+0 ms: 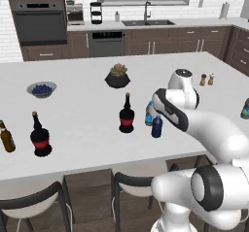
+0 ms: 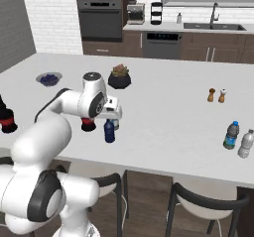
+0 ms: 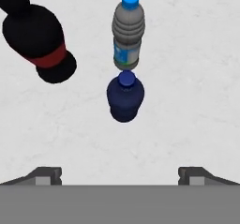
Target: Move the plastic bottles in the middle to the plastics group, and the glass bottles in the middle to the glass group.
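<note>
A: Non-task clutter on the worktop [image 1: 87, 105]?
B: Bowl of blueberries [image 1: 42, 89] toward the far left corner. Dark potted plant [image 1: 117, 76] mid, near the far edge.
A: Right end?
B: Two small shakers [image 2: 217, 95], side by side, upright. Black chairs [image 1: 132, 187] tucked under the near edge.

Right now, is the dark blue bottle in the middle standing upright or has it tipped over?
Upright. The dark blue bottle stands on its base on the counter, cap on top, beside the clear bottle; the hand view looks down onto its cap.
</note>
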{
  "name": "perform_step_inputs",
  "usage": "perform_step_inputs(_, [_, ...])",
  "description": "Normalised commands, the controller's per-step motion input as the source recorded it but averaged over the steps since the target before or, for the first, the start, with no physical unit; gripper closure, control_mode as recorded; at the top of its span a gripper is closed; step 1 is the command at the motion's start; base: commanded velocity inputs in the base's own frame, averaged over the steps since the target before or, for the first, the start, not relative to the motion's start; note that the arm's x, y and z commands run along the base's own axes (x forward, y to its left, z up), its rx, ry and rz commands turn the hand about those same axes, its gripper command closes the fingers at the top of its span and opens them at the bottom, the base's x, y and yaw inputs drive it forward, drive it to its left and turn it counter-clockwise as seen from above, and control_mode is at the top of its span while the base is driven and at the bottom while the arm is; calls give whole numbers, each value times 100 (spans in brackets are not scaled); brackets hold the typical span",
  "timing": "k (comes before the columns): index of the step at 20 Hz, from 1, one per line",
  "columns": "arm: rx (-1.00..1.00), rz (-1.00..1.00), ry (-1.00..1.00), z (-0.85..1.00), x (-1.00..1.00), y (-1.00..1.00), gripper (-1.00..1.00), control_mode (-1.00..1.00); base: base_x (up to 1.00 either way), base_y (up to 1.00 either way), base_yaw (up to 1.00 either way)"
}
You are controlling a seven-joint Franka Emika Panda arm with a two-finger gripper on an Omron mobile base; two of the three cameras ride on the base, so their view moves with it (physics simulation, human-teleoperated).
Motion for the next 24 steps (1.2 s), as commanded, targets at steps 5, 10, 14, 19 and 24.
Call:
perform_step_inputs(5, [0,0,0,-25,45,-2,-100,-100,0,0,0])
perform_step_inputs(10, [0,0,0,-13,51,0,-100,-100,0,0,0])
perform_step_inputs(14, [0,0,0,-18,28,0,-100,-100,0,0,0])
perform_step_inputs(19, [0,0,0,-26,4,0,-100,-100,0,0,0])
perform_step_inputs(24, [0,0,0,-26,-2,-2,-100,-100,0,0,0])
